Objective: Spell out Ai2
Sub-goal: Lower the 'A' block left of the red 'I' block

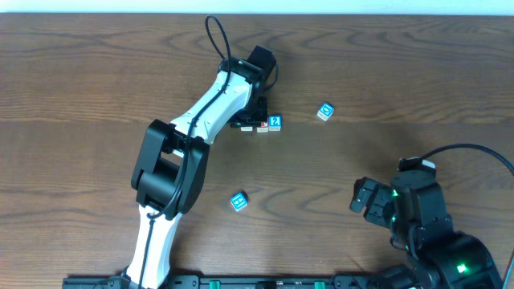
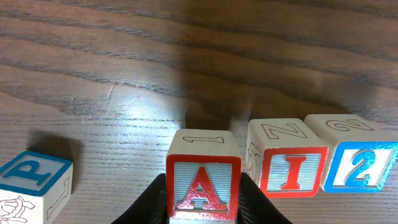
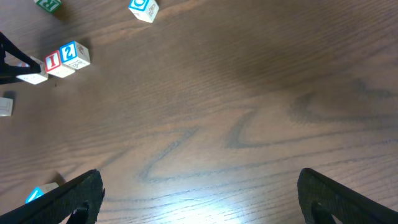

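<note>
Your left gripper [image 2: 204, 194] is clamped on the A block [image 2: 203, 185], with a dark finger [image 2: 152, 202] against each side. In the left wrist view, the I block [image 2: 292, 169] stands just to the right of the A block across a thin gap. The 2 block [image 2: 360, 165] sits against the I block's other side, so the row reads A, I, 2. The A block sits slightly nearer the camera than both. A blue P block [image 2: 32, 177] lies apart on the A block's left. From overhead, two more blue blocks [image 1: 324, 111] [image 1: 238, 201] lie farther out on the table [image 1: 80, 80]. Your right gripper [image 1: 365, 201] is well apart from the A block, its fingers spread wide and holding nothing.
</note>
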`<move>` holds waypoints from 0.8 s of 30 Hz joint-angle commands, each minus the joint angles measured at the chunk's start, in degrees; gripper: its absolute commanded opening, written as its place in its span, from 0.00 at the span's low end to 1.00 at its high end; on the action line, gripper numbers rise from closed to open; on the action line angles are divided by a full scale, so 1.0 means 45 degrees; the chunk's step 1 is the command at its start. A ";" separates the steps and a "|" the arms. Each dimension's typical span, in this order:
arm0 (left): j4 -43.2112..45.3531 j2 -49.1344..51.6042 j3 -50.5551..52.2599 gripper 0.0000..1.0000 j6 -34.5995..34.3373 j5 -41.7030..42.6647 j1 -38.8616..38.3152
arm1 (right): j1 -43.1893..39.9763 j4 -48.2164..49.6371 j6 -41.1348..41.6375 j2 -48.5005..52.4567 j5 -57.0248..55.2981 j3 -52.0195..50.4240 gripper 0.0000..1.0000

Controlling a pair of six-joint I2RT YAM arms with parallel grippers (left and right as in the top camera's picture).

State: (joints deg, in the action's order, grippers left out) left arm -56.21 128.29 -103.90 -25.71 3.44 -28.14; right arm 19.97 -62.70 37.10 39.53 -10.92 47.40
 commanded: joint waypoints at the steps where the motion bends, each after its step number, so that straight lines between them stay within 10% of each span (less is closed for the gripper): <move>1: -0.0078 0.0277 0.0068 0.10 -0.0146 -0.0223 0.0029 | 0.0078 0.0019 0.0228 -0.0034 -0.0044 0.0010 0.99; 24: -0.0126 0.0277 0.0068 0.36 -0.0151 -0.0189 0.0029 | 0.0083 0.0019 0.0228 -0.0034 -0.0044 0.0010 0.99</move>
State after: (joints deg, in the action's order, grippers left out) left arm -56.53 128.29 -103.92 -25.91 3.44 -28.14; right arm 19.97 -62.70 37.10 39.53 -10.92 47.40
